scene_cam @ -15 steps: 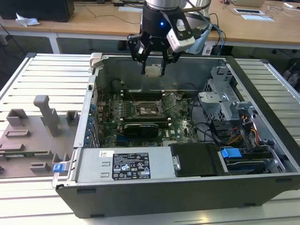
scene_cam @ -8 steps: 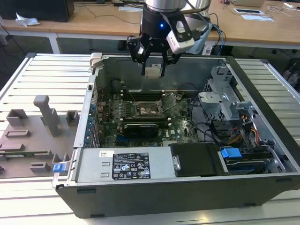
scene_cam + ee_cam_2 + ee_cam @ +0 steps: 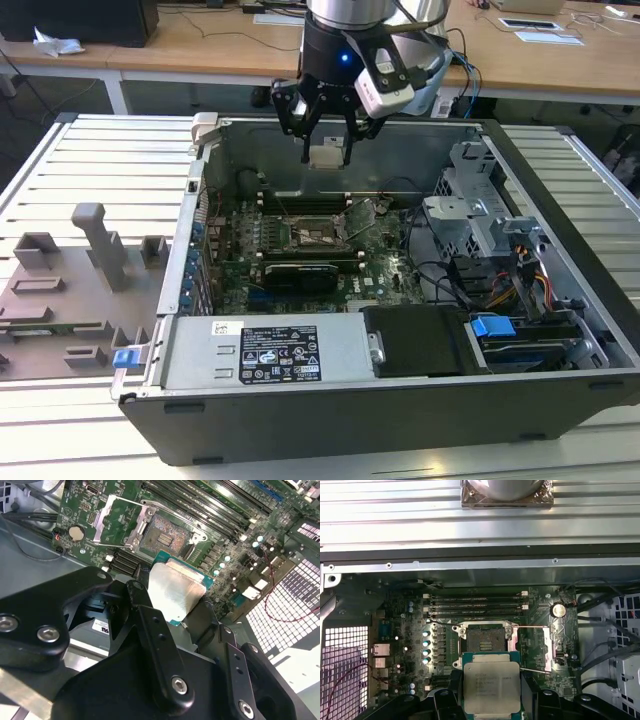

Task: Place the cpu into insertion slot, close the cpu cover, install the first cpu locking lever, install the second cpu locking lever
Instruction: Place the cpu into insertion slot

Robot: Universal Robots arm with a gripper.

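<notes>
- Your gripper (image 3: 325, 150) is clenched on the cpu (image 3: 326, 157), one finger on each of two opposite edges. In both wrist views the chip (image 3: 175, 592) (image 3: 491, 687) lies flat between the fingers, with its silver-grey top showing.
- You are holding the cpu up in the air over the far part of the open computer case (image 3: 300, 420), well apart from the green motherboard (image 3: 240, 250) below.
- The insertion slot (image 3: 318, 235) (image 3: 483, 640) lies bare, its dark centre exposed.
- The cpu cover (image 3: 103, 519) is swung open and lies just beside the slot (image 3: 165, 539).
- The power supply (image 3: 265, 350) sits along the near wall of the case.
- The case rests on a slatted metal table (image 3: 100, 170).
</notes>
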